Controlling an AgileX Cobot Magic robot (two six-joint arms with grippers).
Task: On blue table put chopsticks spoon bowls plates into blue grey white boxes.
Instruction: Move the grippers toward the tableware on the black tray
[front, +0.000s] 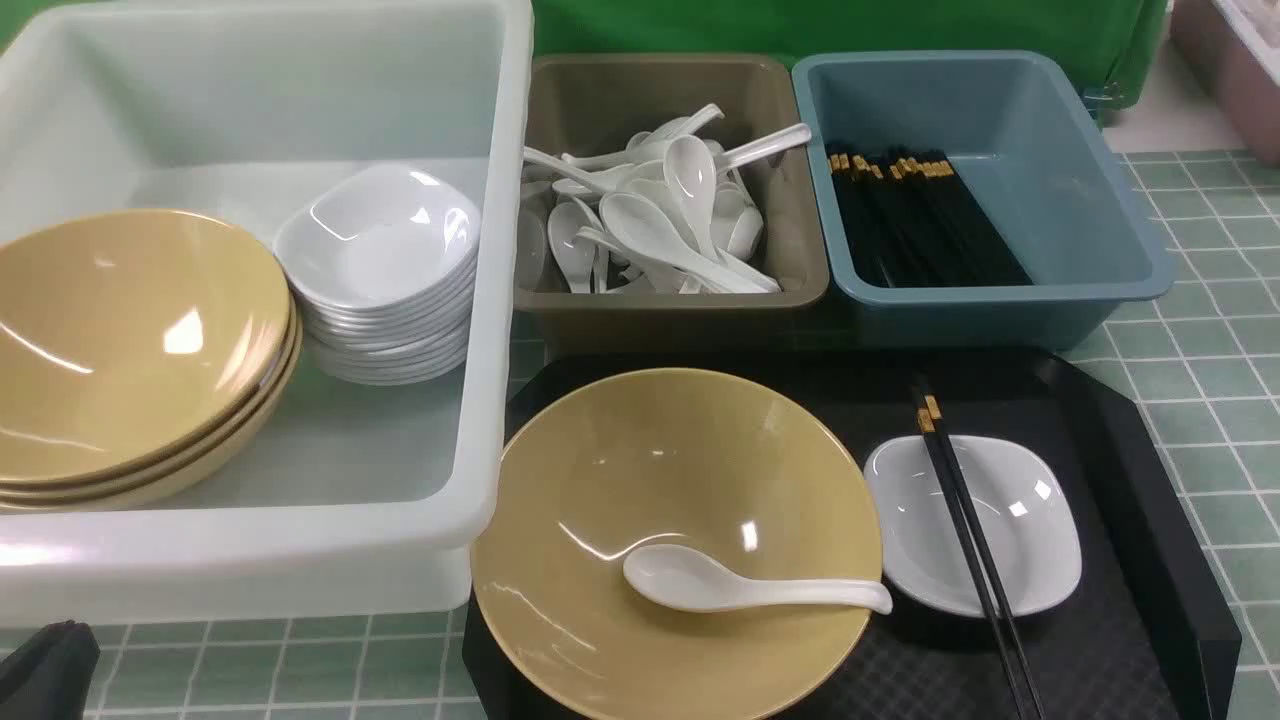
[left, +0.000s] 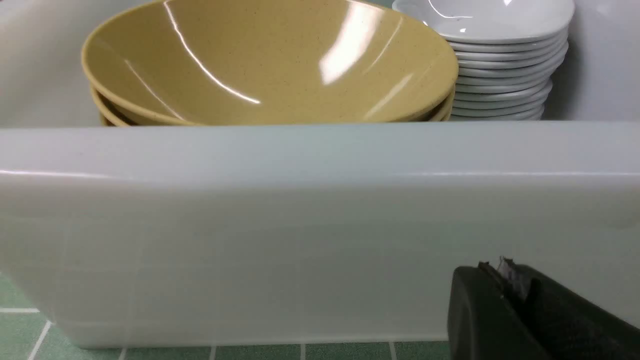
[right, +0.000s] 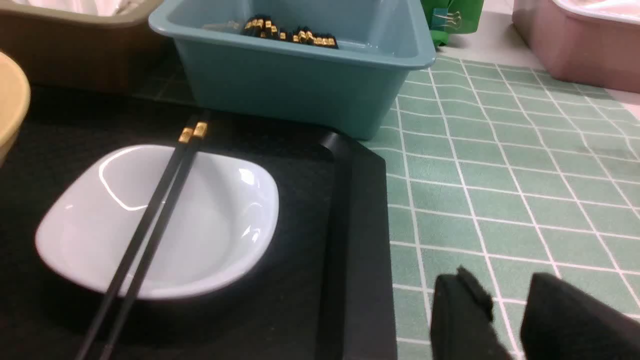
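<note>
On a black tray (front: 1130, 470) stands a yellow bowl (front: 675, 480) with a white spoon (front: 740, 585) lying in it. Beside it is a small white plate (front: 1020, 540) with a pair of black chopsticks (front: 965, 530) across it; plate (right: 210, 225) and chopsticks (right: 150, 235) also show in the right wrist view. My left gripper (front: 45, 665) is shut and empty, low in front of the white box (front: 505, 300). My right gripper (right: 505, 290) is open and empty over the green table, beside the tray's right edge.
The white box holds stacked yellow bowls (left: 270, 65) and a stack of white plates (left: 505, 65). The grey box (front: 600, 95) holds several spoons, the blue box (front: 1060, 180) several chopsticks. A pink bin (right: 575, 45) stands at the far right.
</note>
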